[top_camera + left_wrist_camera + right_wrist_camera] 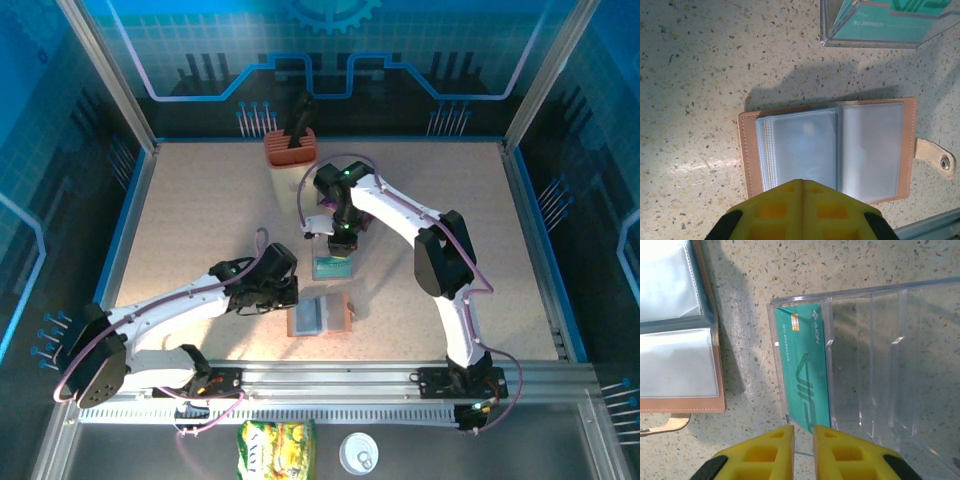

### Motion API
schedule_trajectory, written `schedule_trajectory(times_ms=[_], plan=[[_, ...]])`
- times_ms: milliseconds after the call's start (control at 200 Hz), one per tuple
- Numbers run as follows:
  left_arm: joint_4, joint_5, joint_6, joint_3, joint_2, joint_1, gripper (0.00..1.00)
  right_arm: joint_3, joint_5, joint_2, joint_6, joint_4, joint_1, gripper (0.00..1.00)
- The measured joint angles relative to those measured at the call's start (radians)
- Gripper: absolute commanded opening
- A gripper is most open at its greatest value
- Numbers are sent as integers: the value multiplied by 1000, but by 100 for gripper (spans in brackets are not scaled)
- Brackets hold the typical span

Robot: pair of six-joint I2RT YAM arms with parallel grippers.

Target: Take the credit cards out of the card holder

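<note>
Over on the left, the left gripper (802,189) has its yellow fingers pressed flat together with nothing between them. It is poised over the near edge of the card holder (747,150) — whether it actually bears down on it, I can't tell. The holder lies open on the table, snap tab (935,159) out to the side, and the top clear sleeves (800,145) look empty. Moving right, the clear box (880,355) sits just beside the holder, with one teal card (805,370) lodged in its end slot. The right gripper (803,434) hangs over that card's near end, jaws a narrow slit apart, gripping nothing I can see. I'd call this the drop-off of a card. Next, the right gripper needs to lift clear, cross to the holder and probe the stacked sleeves underneath — with the left pinning the leather, since it may slide.
</note>
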Motion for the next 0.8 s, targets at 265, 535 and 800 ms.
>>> schedule_trajectory(times_ms=[265,535,800], plan=[[4,6,0,-1,11,17,0,-122,-58,-185,181,114,0,20],[57,50,-6,-76,11,72,0,-528,-175,-459,669,500,36,11],[89,97,-8,-126,11,88,0,-928,-257,-605,1221,895,69,2]])
